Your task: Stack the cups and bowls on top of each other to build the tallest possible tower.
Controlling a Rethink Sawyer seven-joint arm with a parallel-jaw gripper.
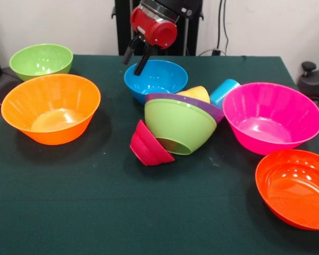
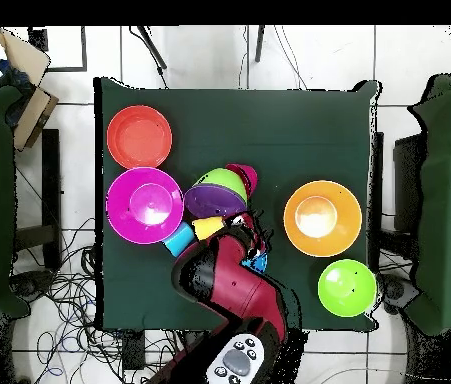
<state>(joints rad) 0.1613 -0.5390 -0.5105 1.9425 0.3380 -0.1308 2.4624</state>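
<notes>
My gripper (image 1: 136, 57) hangs open and empty over the far left rim of the blue bowl (image 1: 157, 79). The tower has tipped onto its side. The green bowl (image 1: 178, 125) lies with the purple bowl (image 1: 210, 110) nested in it and the yellow-orange cup (image 1: 196, 94) beside the purple rim. The small crimson bowl (image 1: 149, 146) leans against its near left side. The light blue cup (image 1: 225, 91) lies on its side between that pile and the large pink bowl (image 1: 271, 117). In the overhead view the pile (image 2: 217, 190) sits mid-table, and my arm (image 2: 229, 285) covers most of the blue bowl.
A second green bowl (image 1: 41, 60) and the large orange bowl (image 1: 50, 106) stand upright at the left. The red-orange bowl (image 1: 295, 186) stands at the near right, close to the table's edge. The dark green table cloth (image 1: 122, 212) covers the table.
</notes>
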